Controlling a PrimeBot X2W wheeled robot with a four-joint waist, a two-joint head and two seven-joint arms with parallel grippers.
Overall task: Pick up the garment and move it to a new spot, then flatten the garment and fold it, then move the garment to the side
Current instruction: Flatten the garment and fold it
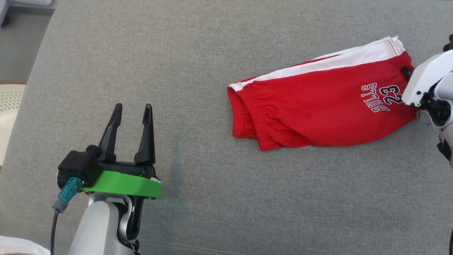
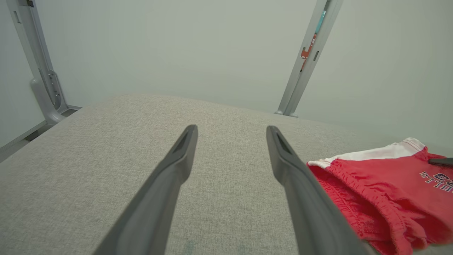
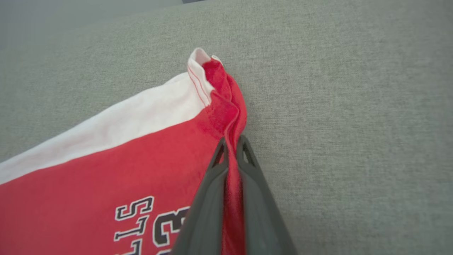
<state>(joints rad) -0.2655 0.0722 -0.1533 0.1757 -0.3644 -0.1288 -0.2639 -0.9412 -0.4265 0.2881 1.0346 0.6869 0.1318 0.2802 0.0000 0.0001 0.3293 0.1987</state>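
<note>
The garment (image 1: 318, 106) is a pair of red shorts with a white side stripe and a "BULLS 23" print, lying folded on the grey cushion at the right. My right gripper (image 3: 231, 147) is shut on the garment's (image 3: 106, 159) red hem edge, with a fold of cloth pinched between its fingers; in the head view its white body (image 1: 424, 79) sits at the shorts' right end. My left gripper (image 1: 132, 109) stands open over bare cushion at the lower left, well away from the shorts. Between its spread fingers (image 2: 231, 132) lies nothing, with the garment (image 2: 382, 187) to its right.
The grey fabric surface (image 1: 212, 53) spreads wide around the shorts. Its left edge drops to the floor, where a pale perforated object (image 1: 9, 102) stands. Grey metal posts (image 2: 308, 60) rise beyond the far edge against a pale wall.
</note>
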